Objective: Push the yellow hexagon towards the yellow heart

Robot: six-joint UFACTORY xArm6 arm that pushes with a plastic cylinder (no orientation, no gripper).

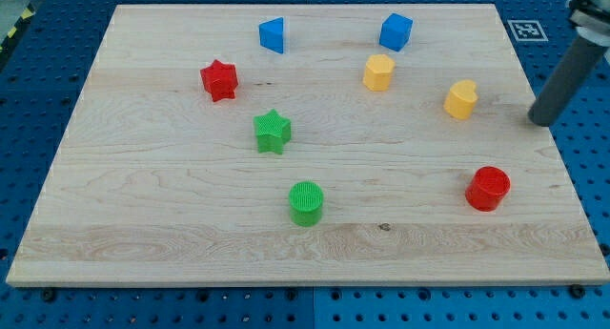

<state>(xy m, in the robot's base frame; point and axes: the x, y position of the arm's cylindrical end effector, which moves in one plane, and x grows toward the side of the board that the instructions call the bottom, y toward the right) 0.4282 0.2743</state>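
Note:
The yellow hexagon [378,71] stands on the wooden board [172,215] in the upper middle. The yellow heart [461,99] lies to its right and a little lower, apart from it. My tip [540,120] is at the board's right edge, to the right of the yellow heart and clear of it. It touches no block.
A blue cube [396,31] is above the hexagon. A blue block [273,34] is at the top middle, a red star [219,80] at the left, a green star [273,132] and a green cylinder [307,203] in the middle, a red cylinder [488,188] at the lower right.

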